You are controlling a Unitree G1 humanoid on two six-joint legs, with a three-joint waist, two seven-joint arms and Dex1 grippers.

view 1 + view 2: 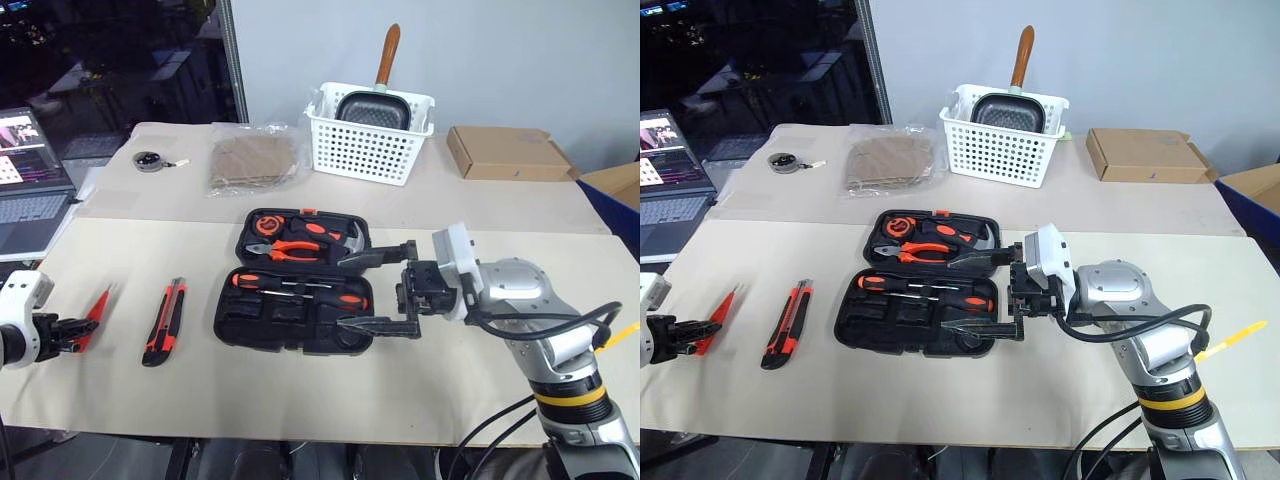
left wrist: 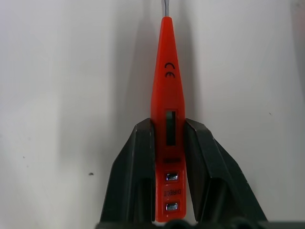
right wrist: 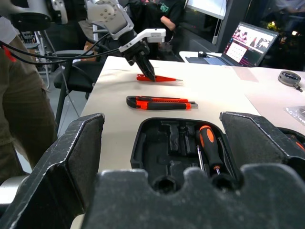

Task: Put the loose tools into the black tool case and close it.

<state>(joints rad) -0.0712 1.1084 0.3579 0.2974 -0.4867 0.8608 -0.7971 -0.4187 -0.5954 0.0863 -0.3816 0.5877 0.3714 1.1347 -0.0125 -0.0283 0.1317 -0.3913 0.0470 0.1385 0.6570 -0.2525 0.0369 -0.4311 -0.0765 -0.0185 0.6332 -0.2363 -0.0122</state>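
At the table's near left edge: the left gripper (image 2: 167, 143) pinches the small orange tester screwdriver (image 2: 167, 109), one black finger against each side of its body, tip pointing away along the paper-covered table (image 1: 300, 395).
Utility knife (image 1: 165, 320): orange and black, flat on the paper just beside the tester, between it and the case.
Right gripper (image 1: 385, 288): over the case's right edge, pointing left, fingers spread wide and holding nothing.
Black tool case (image 1: 255, 325): open flat at the table's middle; two orange-and-black screwdrivers (image 1: 300, 287) lie in the near half, pliers (image 1: 290, 250) and a hammer (image 1: 345, 240) in the far half.
Far left: small grey tape roll (image 1: 150, 161) near the back edge; laptop (image 1: 30, 190) beyond the table's left side.
Far middle: plastic bag (image 1: 253, 160), then a white perforated basket (image 1: 365, 150) holding a pan (image 1: 372, 105).
Far right: flat cardboard box (image 1: 508, 152).
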